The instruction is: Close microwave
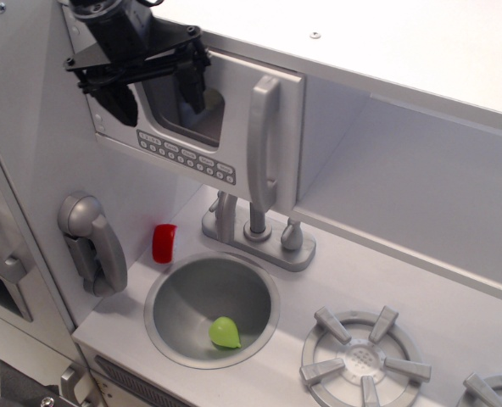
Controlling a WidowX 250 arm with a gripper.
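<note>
Grey counter (454, 280) carries a round sink (211, 309) with a green object (225, 332) lying inside, right of centre. Faucet (258, 229) stands just behind sink. Red cup (164, 243) at back left. Burner (364, 360) right of sink; second burner (495, 392) at edge.
</note>
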